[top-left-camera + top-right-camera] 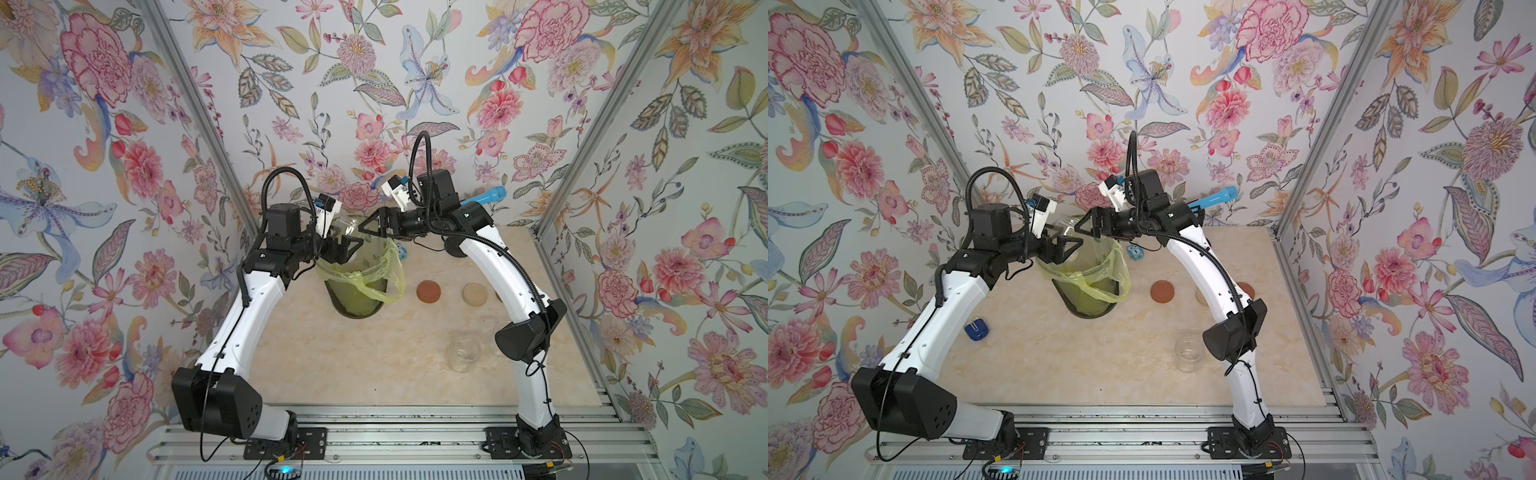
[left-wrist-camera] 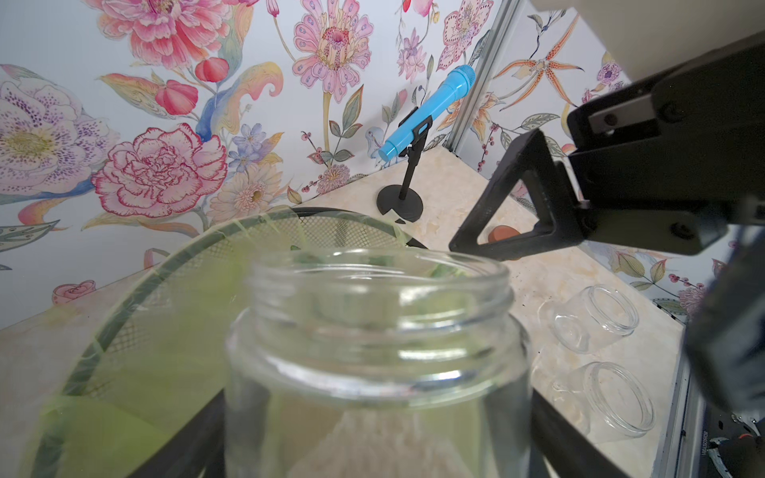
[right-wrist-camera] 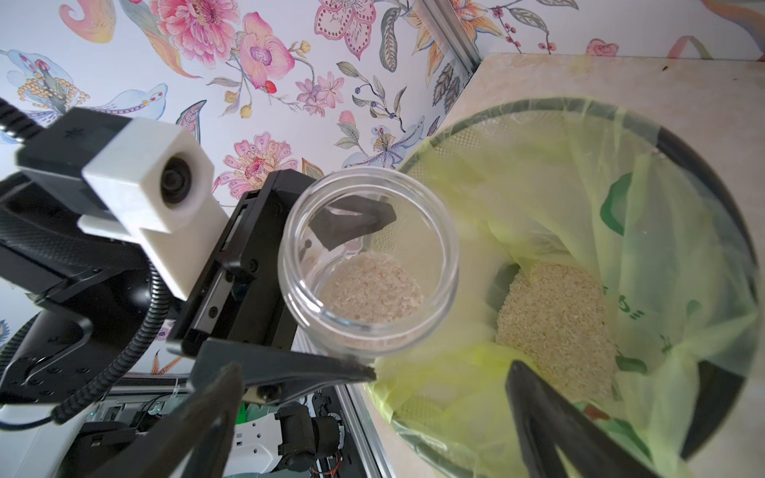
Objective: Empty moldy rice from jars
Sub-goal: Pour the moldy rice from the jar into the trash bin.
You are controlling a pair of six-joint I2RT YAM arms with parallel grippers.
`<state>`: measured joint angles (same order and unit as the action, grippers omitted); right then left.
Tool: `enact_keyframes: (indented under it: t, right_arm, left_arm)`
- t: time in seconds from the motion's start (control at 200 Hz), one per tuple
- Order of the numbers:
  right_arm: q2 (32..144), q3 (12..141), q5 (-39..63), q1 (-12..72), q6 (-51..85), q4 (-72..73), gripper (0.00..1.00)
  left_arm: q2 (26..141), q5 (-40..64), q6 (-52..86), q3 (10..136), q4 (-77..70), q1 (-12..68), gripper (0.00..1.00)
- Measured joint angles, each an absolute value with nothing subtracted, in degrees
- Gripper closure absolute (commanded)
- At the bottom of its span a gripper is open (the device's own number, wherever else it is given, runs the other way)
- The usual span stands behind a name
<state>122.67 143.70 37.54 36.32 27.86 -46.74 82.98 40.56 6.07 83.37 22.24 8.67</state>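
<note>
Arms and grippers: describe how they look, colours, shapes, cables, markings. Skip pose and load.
Both the left arm and right arm have white shell links with small holes, joined by black joint housings. A black ribbed cable loops over each wrist to a white camera block with blue trim. The left gripper and right gripper are black, with open triangular frame fingers.

Nothing legible — green print (image 3: pixel 612 215) on the bag (image 3: pixel 538 186) too blurred

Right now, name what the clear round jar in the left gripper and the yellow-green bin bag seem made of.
Clear round jar: glass or hard clear plastic, glossy; sharp highlights on its threaded rim.
Yellow-green bag: thin plastic film, translucent; it wrinkles and folds softly.
</note>
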Motion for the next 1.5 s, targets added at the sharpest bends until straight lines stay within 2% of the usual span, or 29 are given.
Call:
enact_keyframes:
  t: [0.866,1.011,1.111,1.186,1.281,1.326,1.366,1.406,1.501]
  right_arm:
    - [128.86,148.81,34.65,40.16,32.01,-42.54,0.0]
    - [129.47,148.81,34.09,40.16,31.99,-42.26,0.08]
    - [129.78,148.83,34.04,40.14,32.01,-42.02,0.16]
    - [129.93,148.83,34.13,40.14,32.01,-41.91,0.3]
    - [130.1,148.83,34.59,40.16,31.81,-41.71,0.58]
    - [130.1,148.83,34.94,40.16,31.77,-41.74,0.75]
    - [130.1,148.83,35.35,40.18,31.53,-41.74,0.9]
    - [130.1,148.83,35.55,40.27,31.31,-41.74,0.99]
    - [130.08,148.81,35.79,40.49,30.48,-41.58,1.0]
  left_arm:
    - [83.07,38.83,6.48,83.37,22.85,10.68,1.0]
    - [83.05,38.35,6.46,83.37,22.92,11.77,1.0]
    - [83.05,37.63,6.44,83.24,22.92,12.32,1.0]
    - [82.91,37.17,6.44,82.85,22.63,12.4,1.0]
    - [82.3,36.6,6.44,81.97,22.0,12.45,1.0]
    - [81.76,36.23,6.44,81.25,21.45,12.53,1.0]
    - [81.19,35.75,6.46,80.55,20.88,12.6,0.9]
    - [80.49,35.29,6.46,79.75,20.25,12.73,0.79]
    - [78.83,34.15,6.46,78.04,19.11,12.78,0.48]
